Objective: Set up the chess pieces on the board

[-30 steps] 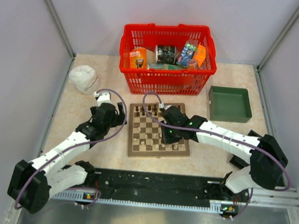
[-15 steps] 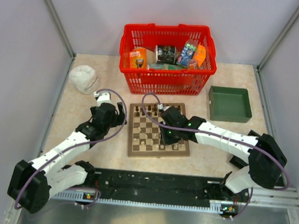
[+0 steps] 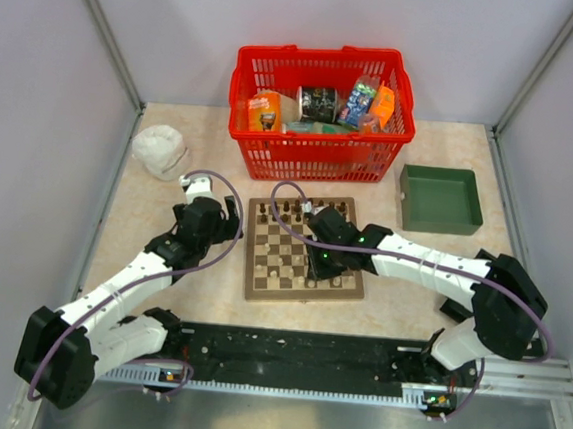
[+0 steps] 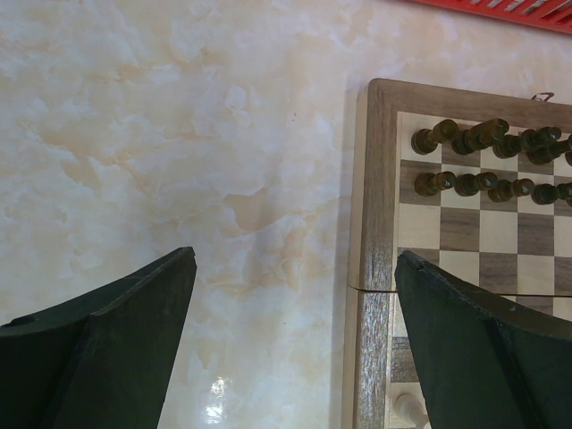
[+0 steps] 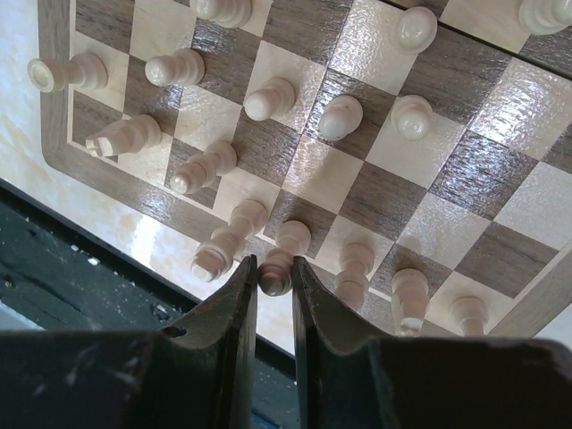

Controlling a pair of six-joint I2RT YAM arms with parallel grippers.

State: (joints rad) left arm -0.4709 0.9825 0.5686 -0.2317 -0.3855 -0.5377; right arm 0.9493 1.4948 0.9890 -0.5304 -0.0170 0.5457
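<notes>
Right gripper [image 5: 274, 265] leftward, piece [image 5: 286, 250] between jaws

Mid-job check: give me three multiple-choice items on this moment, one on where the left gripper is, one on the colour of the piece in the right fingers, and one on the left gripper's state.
1. Relative to the board, the left gripper hangs:
A) above its centre
B) at its left border
C) past its right border

2. The chess piece in the right gripper is:
A) dark brown
B) pale tan
C) red

3. The left gripper's fingers are:
A) spread wide with nothing held
B) shut on a piece
C) shut on nothing

Answers:
1 B: the left wrist view shows the board's left border between the fingers.
2 B: its wood is clearly pale in the right wrist view.
3 A: only tabletop and the board's edge show between them.
</notes>
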